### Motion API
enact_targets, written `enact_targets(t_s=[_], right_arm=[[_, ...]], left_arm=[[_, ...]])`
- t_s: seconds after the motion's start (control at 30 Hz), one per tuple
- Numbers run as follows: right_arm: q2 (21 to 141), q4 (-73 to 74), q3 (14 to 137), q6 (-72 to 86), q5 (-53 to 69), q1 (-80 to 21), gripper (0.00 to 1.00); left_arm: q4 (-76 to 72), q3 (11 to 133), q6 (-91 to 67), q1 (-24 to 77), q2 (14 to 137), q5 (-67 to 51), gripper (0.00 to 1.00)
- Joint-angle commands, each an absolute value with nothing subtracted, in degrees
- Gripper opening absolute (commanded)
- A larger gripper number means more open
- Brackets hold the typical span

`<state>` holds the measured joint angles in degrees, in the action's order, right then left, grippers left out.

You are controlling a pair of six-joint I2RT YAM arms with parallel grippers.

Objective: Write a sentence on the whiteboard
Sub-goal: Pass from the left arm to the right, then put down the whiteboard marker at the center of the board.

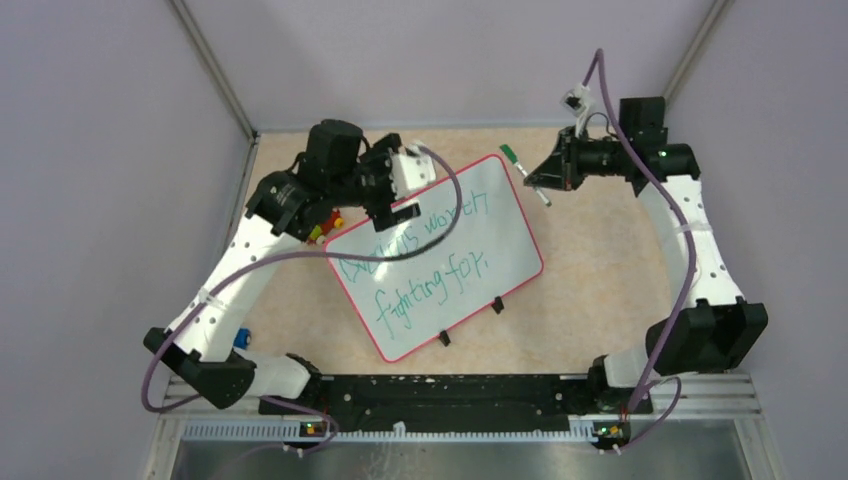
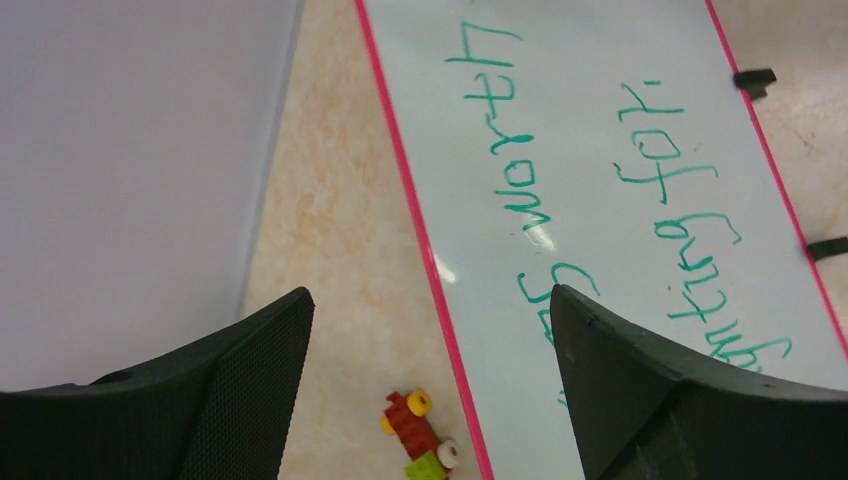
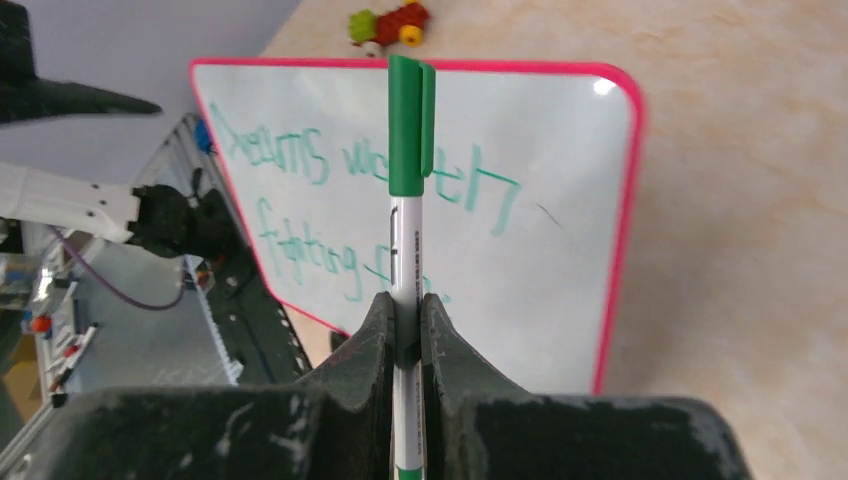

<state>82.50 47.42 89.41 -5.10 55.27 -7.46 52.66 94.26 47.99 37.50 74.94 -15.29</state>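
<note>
Whiteboard (image 1: 500, 215), red-rimmed, lies flat and askew at the middle of the table (image 1: 600, 290), bearing the sentence (image 1: 425, 270) in green. At left, the left gripper (image 2: 430, 310) hangs over the board's far-left edge, jaws spread and empty; a brick toy (image 2: 420, 435) lies just beside the rim. At right, off the far corner, the right gripper (image 3: 405, 310) clamps a green-capped marker (image 3: 408, 130).

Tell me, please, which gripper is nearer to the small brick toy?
Left. The left gripper hovers open above the board's far edge, near the toy; the right gripper, clamping a marker, is across the whiteboard.
</note>
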Motion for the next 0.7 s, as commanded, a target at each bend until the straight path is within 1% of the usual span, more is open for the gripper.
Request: enact_targets(t_s=[0.0, 0.1, 0.2, 0.3, 0.37, 0.43, 0.57, 0.67], right_arm=[[83.6, 52.4, 94.1, -11.1, 52.0, 1.8, 0.0], [85.8, 53.9, 94.3, -14.6, 47.3, 7.6, 0.0], [89.0, 53.1, 92.9, -18.2, 41.5, 12.6, 0.0], [91.4, 49.2, 89.5, -20.3, 35.5, 16.2, 0.0], [92.6, 45.9, 86.9, -21.5, 31.0, 17.5, 0.0], [93.8, 42.4, 84.2, -22.5, 27.2, 18.1, 0.0], [97.3, 37.0, 80.5, -23.1, 22.6, 19.5, 0.0], [100.9, 34.8, 79.7, -23.0, 20.8, 20.9, 0.0]], left_arm=[[47.6, 98.5, 27.2, 26.6, 77.6, -26.6, 0.94], [46.0, 101.6, 21.3, 19.7, 79.5, -28.2, 0.99], [47.1, 105.3, 17.7, 12.6, 82.2, -28.6, 0.99], [48.0, 105.6, 15.5, 3.4, 83.7, -31.8, 0.99], [48.3, 104.0, 14.0, -2.2, 84.4, -34.5, 0.99], [48.7, 102.1, 13.8, -5.6, 84.6, -36.1, 0.99], [46.7, 93.0, 15.6, -7.8, 82.9, -33.9, 0.99], [44.7, 87.9, 15.3, -10.8, 81.7, -34.9, 0.99]])
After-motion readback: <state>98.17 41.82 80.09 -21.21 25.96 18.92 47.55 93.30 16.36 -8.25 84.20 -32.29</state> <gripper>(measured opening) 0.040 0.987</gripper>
